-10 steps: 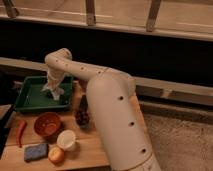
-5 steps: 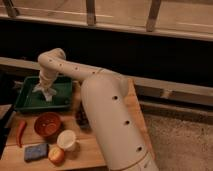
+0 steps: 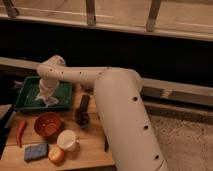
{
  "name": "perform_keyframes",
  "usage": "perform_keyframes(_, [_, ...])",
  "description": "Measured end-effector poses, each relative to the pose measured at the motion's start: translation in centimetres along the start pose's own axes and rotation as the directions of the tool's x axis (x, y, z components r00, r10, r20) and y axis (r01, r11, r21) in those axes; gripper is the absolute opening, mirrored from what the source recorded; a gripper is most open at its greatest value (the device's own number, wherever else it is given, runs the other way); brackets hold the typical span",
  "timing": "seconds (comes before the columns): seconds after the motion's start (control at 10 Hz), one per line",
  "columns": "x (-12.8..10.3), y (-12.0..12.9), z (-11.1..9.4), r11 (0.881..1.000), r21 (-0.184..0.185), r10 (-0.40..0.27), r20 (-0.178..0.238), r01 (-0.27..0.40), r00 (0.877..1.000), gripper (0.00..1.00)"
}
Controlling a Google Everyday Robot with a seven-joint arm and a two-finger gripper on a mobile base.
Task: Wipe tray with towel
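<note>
A green tray [image 3: 27, 94] sits at the back left of the wooden table. A white towel [image 3: 48, 100] lies bunched inside it, towards its front middle. My gripper [image 3: 46, 95] reaches down from the white arm into the tray and holds the towel. The arm hides only the top of the gripper.
In front of the tray stand a red-brown bowl [image 3: 48, 124], a white cup [image 3: 66, 140], a blue sponge [image 3: 36, 151] and an orange fruit [image 3: 56, 155]. A red chili [image 3: 20, 132] lies at the left. A dark object [image 3: 82, 112] lies right of the tray. The arm's big body [image 3: 125, 125] covers the table's right side.
The gripper and towel moved a little left in the tray, then came to its front middle part.
</note>
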Motion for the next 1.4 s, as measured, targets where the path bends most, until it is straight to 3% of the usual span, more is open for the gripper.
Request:
perform_keyframes(0.2, [-0.4,-3.0,-0.4,0.999,0.034,0.023,0.0,-0.023,1.0,0.0])
perform_keyframes(0.4, [-2.2,-6.3,0.1,0.999,0.045,0.028,-0.002,-0.028,1.0,0.0])
perform_keyframes(0.5, [-3.9,-8.1,1.0,0.999,0.045,0.03,-0.004,-0.03,1.0,0.0])
perform_keyframes(0.8, [-6.7,-9.2,2.7,1.0,0.015,0.01,-0.001,-0.01,1.0,0.0])
perform_keyframes(1.0, [-7.2,-8.3,3.3,1.0,-0.015,-0.018,0.004,0.018,1.0,0.0])
perform_keyframes(1.4, [-6.1,-1.2,3.3,0.989,-0.09,-0.114,0.018,0.115,0.993,0.0])
